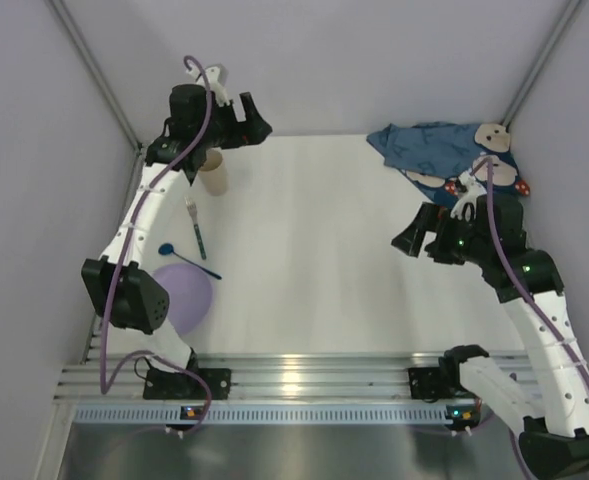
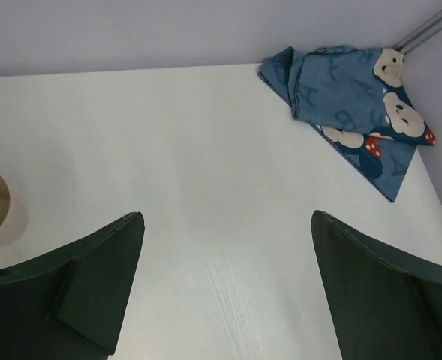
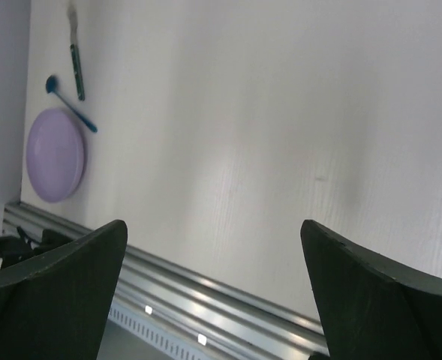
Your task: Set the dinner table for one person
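The dinner table [image 1: 304, 240] fills the top view, white, its metal rail at 6 o'clock. The mouse-print placemat [image 1: 434, 150] lies bunched at 2 o'clock. A lilac plate [image 1: 189, 298] sits at 8 o'clock. Both the left gripper [image 1: 249, 122] and right gripper [image 1: 414, 232] hover with fingers spread wide, holding nothing. A beige cup [image 1: 214, 176] stands at 10 o'clock, with 1 fork [image 1: 196, 230] and 1 blue spoon [image 1: 186, 258] lying between it and the plate. Nothing looks laid yet. Spreading the placemat seems the first step: the nearer right gripper would need to pinch a cloth edge.
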`<state>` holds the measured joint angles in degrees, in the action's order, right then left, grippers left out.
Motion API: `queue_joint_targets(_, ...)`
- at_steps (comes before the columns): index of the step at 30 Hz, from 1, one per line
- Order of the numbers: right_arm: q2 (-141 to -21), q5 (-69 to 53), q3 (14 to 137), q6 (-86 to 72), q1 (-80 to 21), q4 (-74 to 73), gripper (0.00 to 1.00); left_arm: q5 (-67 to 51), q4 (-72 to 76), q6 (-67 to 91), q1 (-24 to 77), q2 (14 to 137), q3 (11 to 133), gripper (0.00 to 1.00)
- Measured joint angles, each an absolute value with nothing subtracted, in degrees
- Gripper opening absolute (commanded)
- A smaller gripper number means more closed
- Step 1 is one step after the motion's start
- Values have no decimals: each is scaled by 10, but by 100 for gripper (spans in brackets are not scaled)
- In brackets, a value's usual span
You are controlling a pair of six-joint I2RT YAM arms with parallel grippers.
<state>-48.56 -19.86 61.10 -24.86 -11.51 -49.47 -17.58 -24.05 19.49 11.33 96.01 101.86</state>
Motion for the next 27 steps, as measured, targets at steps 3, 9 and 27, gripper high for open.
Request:
queue_joint_targets(3, -478, -124, 611, -265, -115, -469, 100, -104, -216, 218, 164, 939, 978, 98)
queue_joint_targets(9, -525, -17, 619, -289, -115, -412, 100, -167, -124, 389, 132, 860, 733, 98)
queue_joint_targets(27, -1032, 163, 876, -296, -14, -393, 100, -56, -317, 373, 245, 855, 704, 92)
